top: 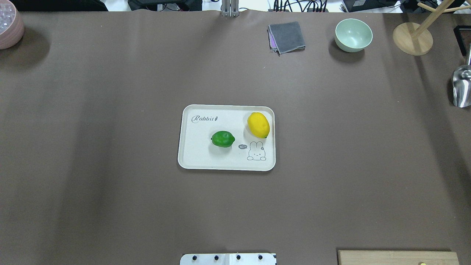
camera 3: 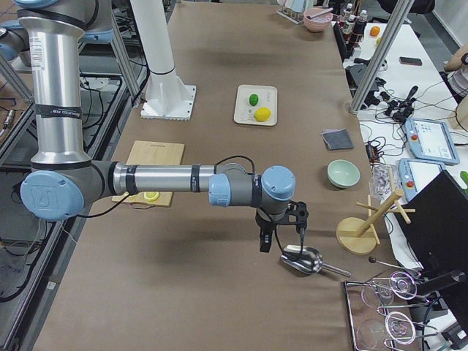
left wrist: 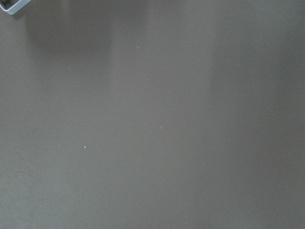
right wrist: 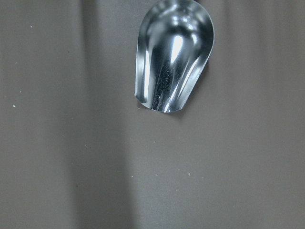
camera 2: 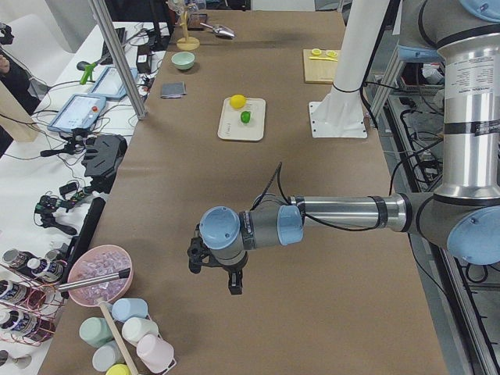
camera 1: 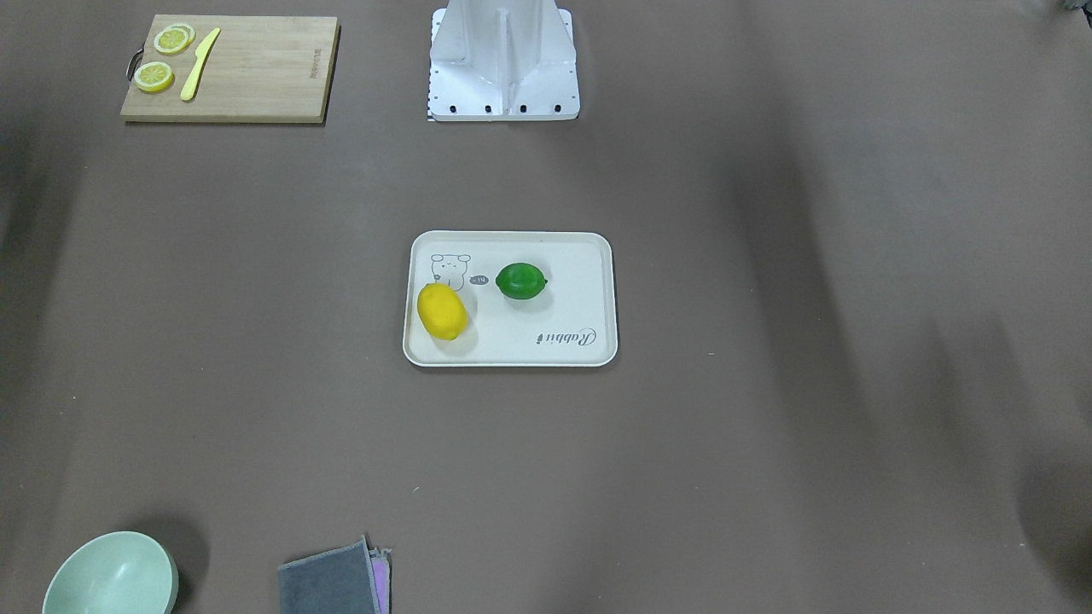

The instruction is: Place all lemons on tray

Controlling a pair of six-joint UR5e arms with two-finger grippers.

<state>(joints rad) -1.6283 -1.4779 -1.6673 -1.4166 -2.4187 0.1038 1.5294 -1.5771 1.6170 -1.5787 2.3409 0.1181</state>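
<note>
Yellow lemon [top: 258,125] and green lemon [top: 223,139] lie apart on the tray [top: 195,158]; the task looks complete (nothing seems to call for another grasp); left gripper [camera 2: 232,283] and right gripper [camera 3: 265,241] hang at opposite table ends, both open.

Silver tubular left arm [camera 2: 344,211], matching right arm [camera 3: 157,178], pale blue joint caps [camera 2: 220,228], thin black cables [camera 2: 269,187], white bolted base [camera 1: 503,64] upper centre.

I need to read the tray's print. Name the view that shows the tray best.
Overhead: the tray lies whole, its script upright. Front-facing shows it whole but upside down; the side views, far and small; the wrist views, no print.
</note>
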